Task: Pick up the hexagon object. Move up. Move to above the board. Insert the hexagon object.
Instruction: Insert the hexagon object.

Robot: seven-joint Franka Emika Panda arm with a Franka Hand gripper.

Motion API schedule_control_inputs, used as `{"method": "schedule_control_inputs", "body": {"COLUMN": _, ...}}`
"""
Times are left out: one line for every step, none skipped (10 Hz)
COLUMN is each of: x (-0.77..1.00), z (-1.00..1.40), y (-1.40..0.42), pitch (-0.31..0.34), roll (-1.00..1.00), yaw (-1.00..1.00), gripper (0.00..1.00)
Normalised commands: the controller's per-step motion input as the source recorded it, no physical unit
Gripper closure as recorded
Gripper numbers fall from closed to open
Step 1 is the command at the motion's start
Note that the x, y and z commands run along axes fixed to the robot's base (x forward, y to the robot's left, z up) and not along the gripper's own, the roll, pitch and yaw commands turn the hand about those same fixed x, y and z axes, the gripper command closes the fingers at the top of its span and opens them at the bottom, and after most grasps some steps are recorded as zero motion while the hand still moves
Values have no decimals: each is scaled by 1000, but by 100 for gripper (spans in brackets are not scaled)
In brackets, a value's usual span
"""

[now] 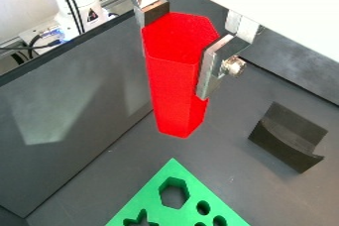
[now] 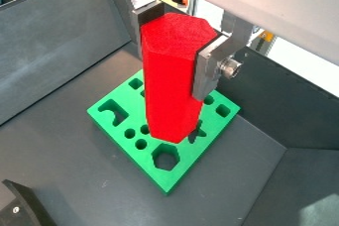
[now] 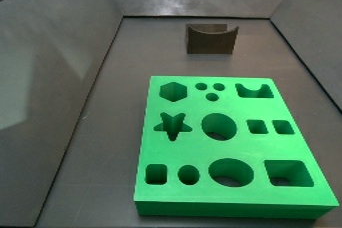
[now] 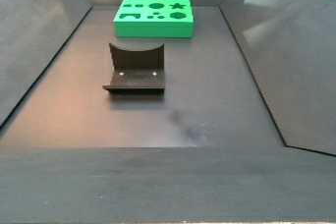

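My gripper (image 1: 179,56) is shut on the hexagon object (image 1: 173,81), a tall red peg held upright between the silver fingers (image 1: 212,69); both wrist views show it (image 2: 169,81). The green board (image 2: 117,113) with its shaped holes lies on the dark floor below, partly hidden behind the peg. It also shows in a wrist view (image 1: 172,205) and in both side views (image 3: 227,142) (image 4: 157,14). Its hexagon hole (image 3: 173,90) is empty. Neither side view shows the gripper or the peg.
A dark grey block with a curved notch (image 3: 210,37) stands on the floor apart from the board, seen also in a side view (image 4: 136,66) and a wrist view (image 1: 288,136). Sloping dark walls (image 3: 60,82) enclose the floor.
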Motion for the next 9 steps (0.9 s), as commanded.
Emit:
{"method": "schedule_control_inputs", "body": {"x": 86, "z": -354, "y": 157, "pitch": 0, "roll": -189, "yaw": 0, "gripper": 100}}
{"method": "schedule_control_inputs", "body": {"x": 123, "z": -437, "y": 160, "pitch": 0, "roll": -234, "yaw": 0, "gripper": 100}}
{"method": "schedule_control_inputs", "body": {"x": 160, "z": -457, "y": 169, "pitch": 0, "roll": -277, "yaw": 34, "gripper": 100}}
{"method": "schedule_control_inputs", "body": {"x": 166, "z": -477, "y": 151, "pitch": 0, "roll": -320, "yaw": 49, "gripper": 100}}
{"method": "schedule_control_inputs", "body": {"x": 154, "z": -497, "y": 137, "pitch": 0, "roll": -323, "yaw": 51, "gripper": 100}}
{"method": "schedule_control_inputs", "body": {"x": 54, "z": -531, "y": 91, "pitch": -20, "roll": -307, "yaw": 9, "gripper": 100}}
{"method": "schedule_control_inputs", "body": {"x": 0, "z": -509, "y": 26, "pitch": -56, "roll": -309, "yaw": 29, "gripper": 100}}
{"method": "schedule_control_inputs", "body": {"x": 0, "z": -480, "y": 0, "pitch": -81, "roll": -270, "yaw": 71, "gripper": 100}}
{"method": "schedule_control_inputs", "body": {"x": 0, "z": -469, "y": 0, "pitch": -117, "roll": -244, "yaw": 37, "gripper": 100}}
